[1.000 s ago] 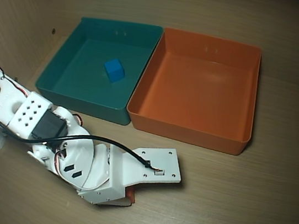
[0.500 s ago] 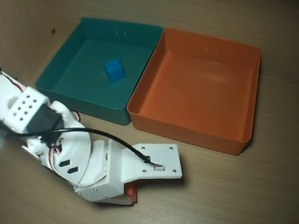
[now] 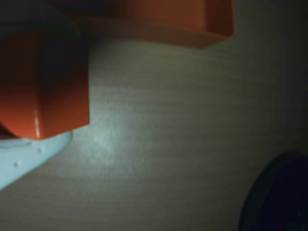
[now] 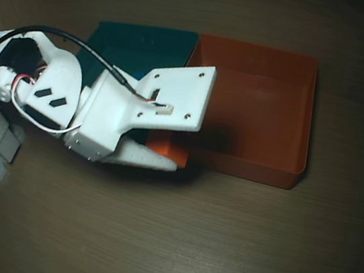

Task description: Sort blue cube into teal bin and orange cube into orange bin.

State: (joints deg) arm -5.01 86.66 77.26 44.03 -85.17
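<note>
Orange cube (image 3: 43,91) held in fingers (image 3: 29,154) just outside orange bin (image 4: 287,110); teal bin (image 4: 124,43) touching it, left in overhead view.

From the overhead view I see the teal bin (image 4: 137,45) and the orange bin (image 4: 267,108) side by side, walls touching, teal on the left. The arm (image 4: 98,108) reaches in from the left edge and covers much of the teal bin's near part. The orange cube (image 4: 170,150) sits at the gripper (image 4: 165,156), just in front of the orange bin's near left corner, over the table (image 4: 188,239). In the wrist view I have the cube (image 3: 43,82) at left, the bin (image 3: 192,24) behind it along the top edge, bare table (image 3: 183,134) to the right.
</note>
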